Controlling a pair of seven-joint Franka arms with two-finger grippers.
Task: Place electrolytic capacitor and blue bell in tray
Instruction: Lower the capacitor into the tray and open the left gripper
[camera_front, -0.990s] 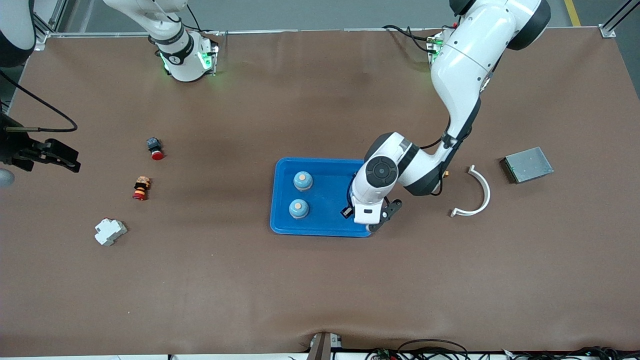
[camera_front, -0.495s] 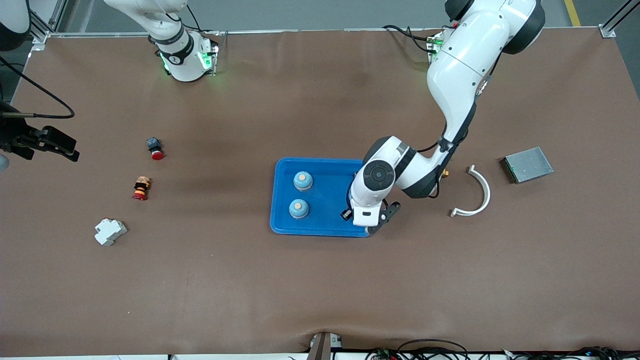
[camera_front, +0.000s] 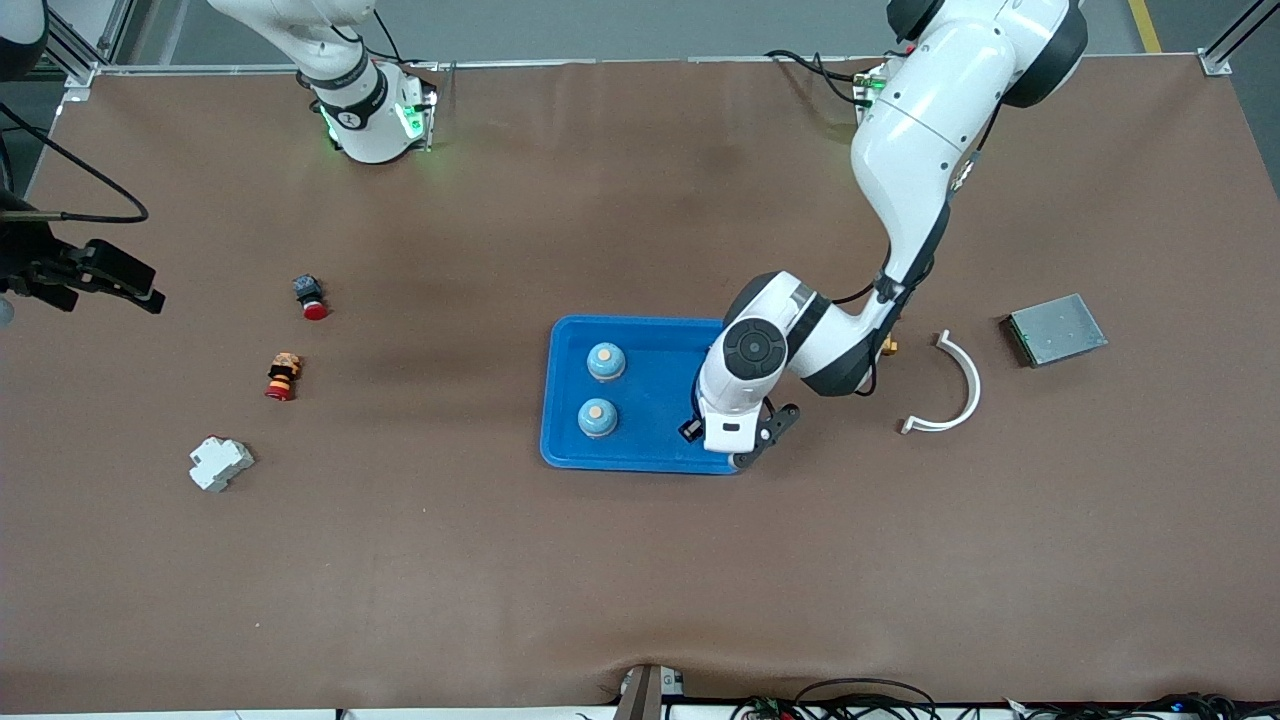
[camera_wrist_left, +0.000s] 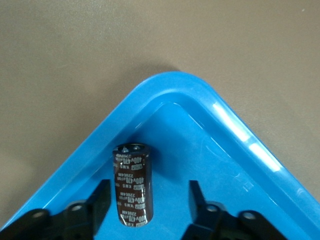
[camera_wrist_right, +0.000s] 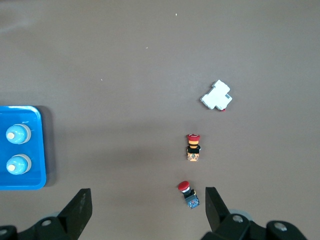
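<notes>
Where tray (camera_front: 650, 450) sits, two bells (camera_front: 606, 361), one capacitor (camera_wrist_left: 132, 186)

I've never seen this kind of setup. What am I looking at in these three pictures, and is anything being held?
Two white robot arms work at a brown table. One picture looks down from a high camera facing them; the other two come from cameras on each arm's wrist. The left tool is open over a corner of the blue tray, with the capacitor lying in the tray between its fingers, not gripped. Two blue bells already sit in the tray. The right tool waits, open and holding nothing, over the right arm's end of the table.
</notes>
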